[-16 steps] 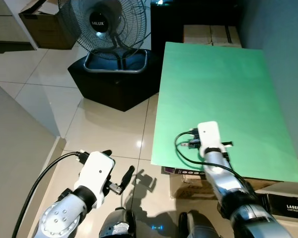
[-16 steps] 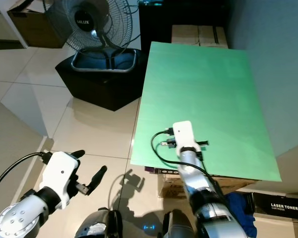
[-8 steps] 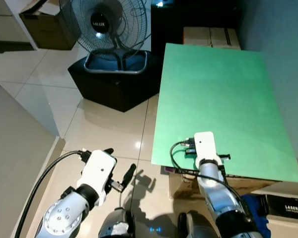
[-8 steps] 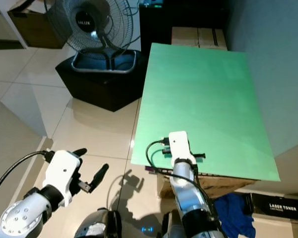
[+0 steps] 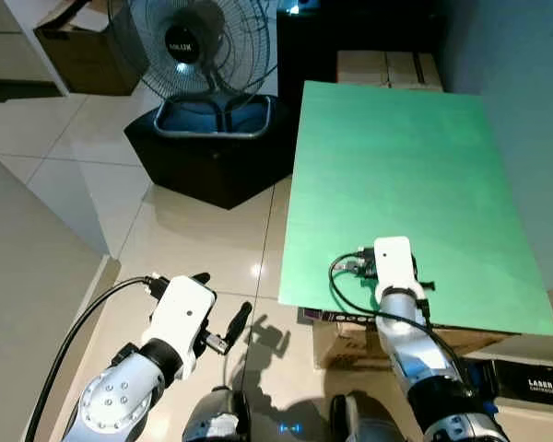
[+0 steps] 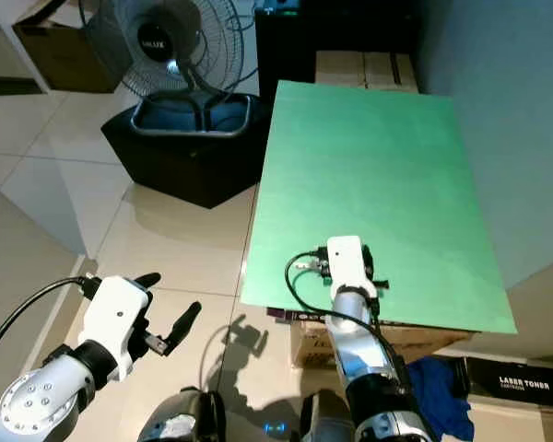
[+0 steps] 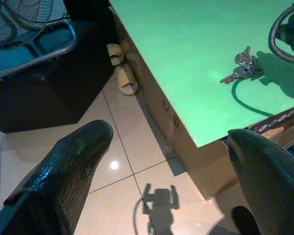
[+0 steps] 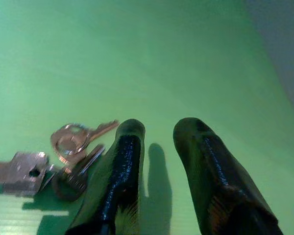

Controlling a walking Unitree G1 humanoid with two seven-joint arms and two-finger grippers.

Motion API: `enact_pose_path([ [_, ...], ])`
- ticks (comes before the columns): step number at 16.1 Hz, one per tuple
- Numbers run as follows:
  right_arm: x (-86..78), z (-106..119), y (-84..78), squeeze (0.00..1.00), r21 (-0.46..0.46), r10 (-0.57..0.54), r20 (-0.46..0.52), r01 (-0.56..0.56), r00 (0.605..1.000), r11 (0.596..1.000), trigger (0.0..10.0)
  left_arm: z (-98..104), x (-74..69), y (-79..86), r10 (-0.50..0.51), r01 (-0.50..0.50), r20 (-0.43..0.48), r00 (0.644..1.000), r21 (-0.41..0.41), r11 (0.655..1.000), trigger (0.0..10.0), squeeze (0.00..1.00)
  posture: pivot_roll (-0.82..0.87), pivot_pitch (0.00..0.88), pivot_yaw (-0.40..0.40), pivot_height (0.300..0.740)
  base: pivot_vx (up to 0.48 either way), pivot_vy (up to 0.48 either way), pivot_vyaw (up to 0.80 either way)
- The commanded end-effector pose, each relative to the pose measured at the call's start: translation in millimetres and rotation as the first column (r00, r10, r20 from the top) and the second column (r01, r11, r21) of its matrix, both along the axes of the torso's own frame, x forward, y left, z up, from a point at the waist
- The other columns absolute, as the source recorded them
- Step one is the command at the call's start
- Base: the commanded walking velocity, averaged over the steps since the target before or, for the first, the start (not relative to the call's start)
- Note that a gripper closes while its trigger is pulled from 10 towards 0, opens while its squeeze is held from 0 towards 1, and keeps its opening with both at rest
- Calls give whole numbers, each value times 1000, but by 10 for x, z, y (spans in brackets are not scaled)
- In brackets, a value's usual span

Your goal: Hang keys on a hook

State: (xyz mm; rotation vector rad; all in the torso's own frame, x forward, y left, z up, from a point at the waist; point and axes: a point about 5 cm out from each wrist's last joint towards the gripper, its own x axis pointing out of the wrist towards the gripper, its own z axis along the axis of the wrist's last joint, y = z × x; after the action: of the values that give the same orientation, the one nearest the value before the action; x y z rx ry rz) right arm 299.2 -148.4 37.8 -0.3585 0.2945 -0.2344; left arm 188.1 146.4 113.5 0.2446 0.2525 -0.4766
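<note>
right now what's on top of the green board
A bunch of keys lies on the green board near its front edge, with the right end effector just beside it. In the head views, the keys show only in part.

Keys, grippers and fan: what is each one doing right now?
keys: lying flat on the green board, not gripped, beside the right gripper's fingers.
right gripper: open a little, low over the board, holding nothing.
left gripper: open wide, empty, over the floor beside the board.
fan: standing upright on a black box; whether it spins, I cannot tell.
</note>
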Motion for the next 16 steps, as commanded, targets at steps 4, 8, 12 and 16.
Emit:
enact_pose_path([
  [4,45,-29,15,1000,-1,15,-24,-15,1000,1000,10000,17,-15,20,3,-3,-8,1000,11,1000,10000,0,17,216,56,713,0,0,0],
  [8,85,-77,43,0,-2,38,-63,-39,997,999,10000,23,-49,35,8,-8,-13,1000,14,1000,10000,0,30,224,56,713,0,0,0],
  [12,131,-103,79,0,14,55,-82,-54,995,998,10000,37,-92,66,17,-17,-16,1000,20,1000,10000,0,53,222,58,713,0,0,0],
  [16,132,-128,84,0,13,57,-92,-56,994,998,4039,44,-123,99,26,-26,-19,999,28,999,10000,0,67,217,57,713,0,0,0],
])
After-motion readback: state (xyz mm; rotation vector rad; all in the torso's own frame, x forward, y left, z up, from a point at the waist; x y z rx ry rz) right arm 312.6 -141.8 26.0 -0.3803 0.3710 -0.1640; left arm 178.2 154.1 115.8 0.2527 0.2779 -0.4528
